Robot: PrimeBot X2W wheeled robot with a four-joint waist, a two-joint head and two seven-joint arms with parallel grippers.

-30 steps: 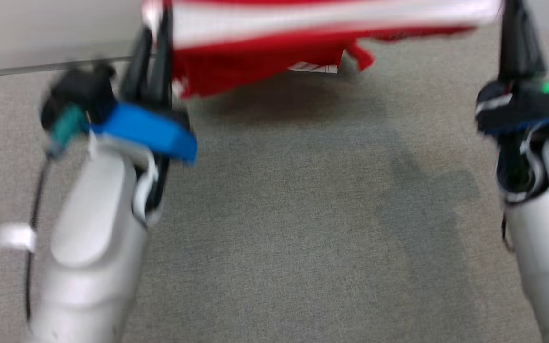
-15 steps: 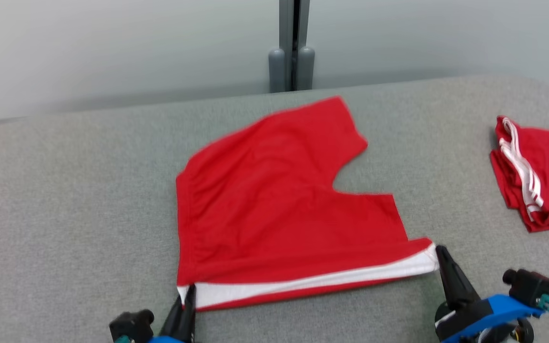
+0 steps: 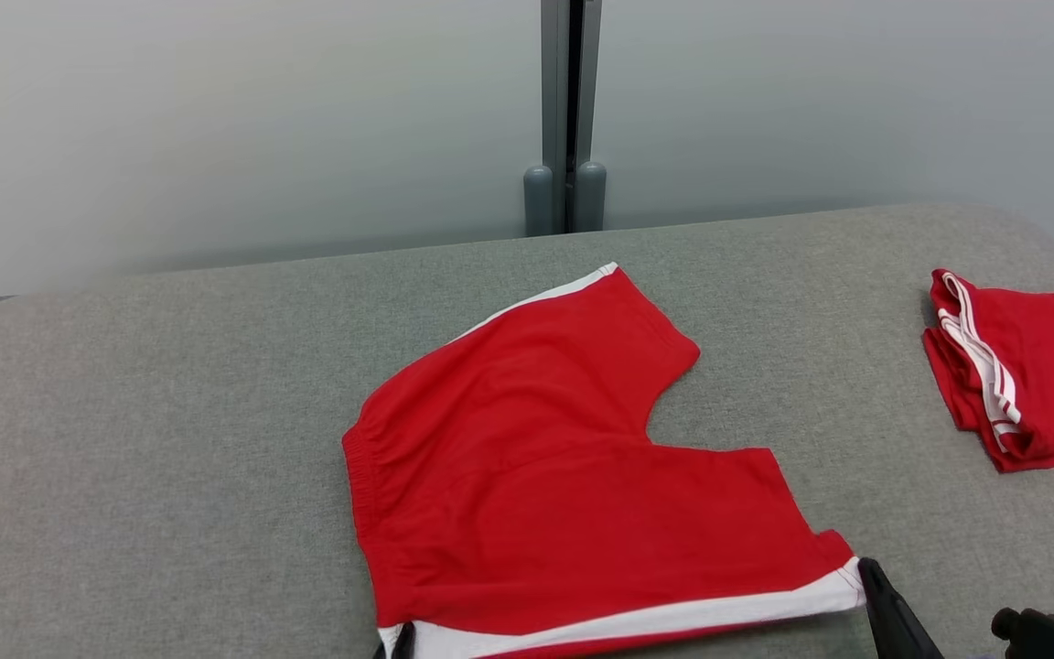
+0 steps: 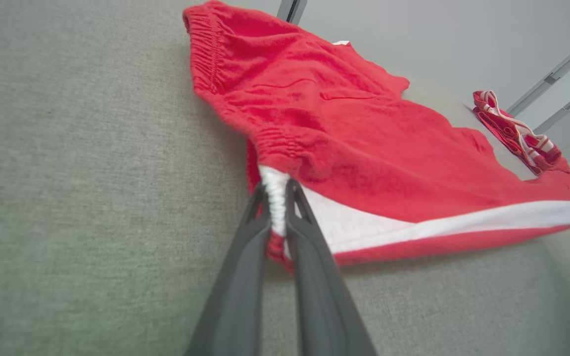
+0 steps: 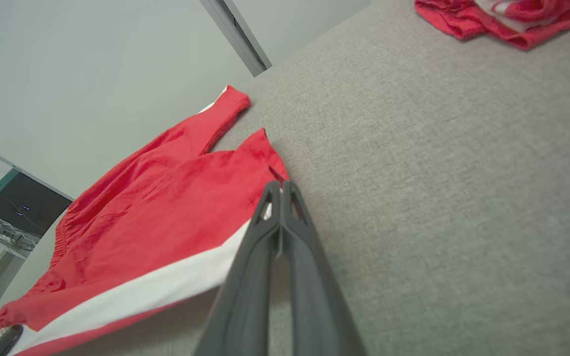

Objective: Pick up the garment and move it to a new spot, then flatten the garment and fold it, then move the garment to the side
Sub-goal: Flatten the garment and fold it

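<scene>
- My left claw is pinched narrow on the elastic corner of the red shorts, just where the white band begins. Cloth fills the small gap between my fingers.
- My right claw is closed flat at the other end of that band, on the leg-hem corner. I judge it has only a thin bite of cloth there.
- Between the two claws the near edge runs taut and sits a little off the bench. The rest of the shorts lies spread near the bench's middle, with the far leg angled away toward the wall.
- I read this as the flattening step, with the fold not yet made.
- If I pull harder to smooth the cloth, the thin right-hand bite could slip free and the edge would go slack.
- If one claw pulls more than the other, the shorts would skew, and the fold line would then run crooked.
- Dragging over this rough grey fabric could bunch the far leg under itself.
- A folded pair lies well apart on my right. A wide swing that way could knock it open.
</scene>
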